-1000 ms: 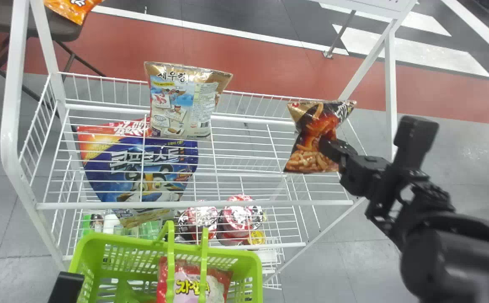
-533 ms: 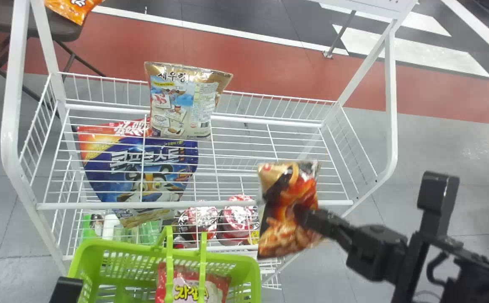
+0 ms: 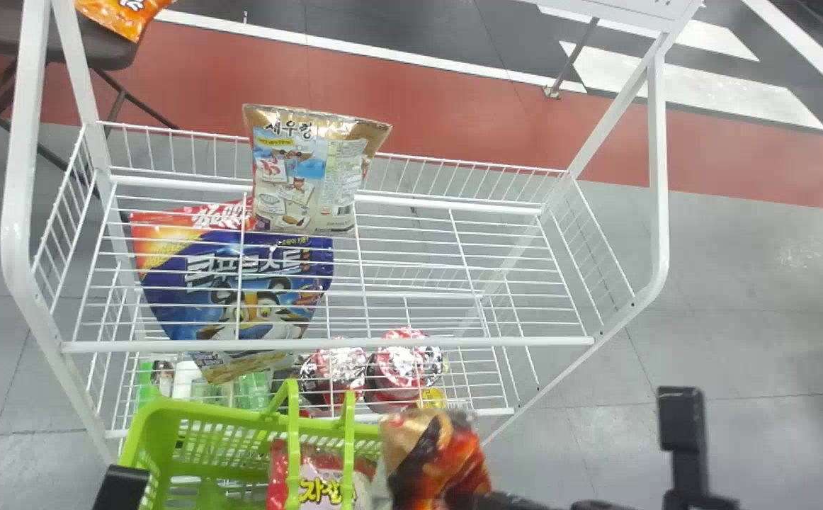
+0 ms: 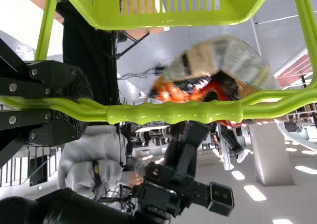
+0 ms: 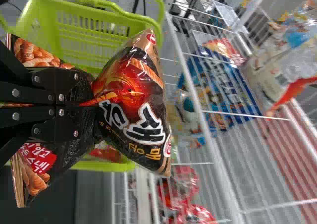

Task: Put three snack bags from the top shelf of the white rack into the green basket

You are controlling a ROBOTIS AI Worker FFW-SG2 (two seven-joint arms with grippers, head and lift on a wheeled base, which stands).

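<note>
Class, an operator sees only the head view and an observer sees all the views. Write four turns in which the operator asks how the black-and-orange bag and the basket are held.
Operator: I have only the head view. How is the black-and-orange bag gripped?
Observer: The right wrist view shows the right hand shut on its pinched middle.
Operator: Does anything hold the basket?
Observer: Yes. In the left wrist view, the left hand is shut on a handle.
</note>
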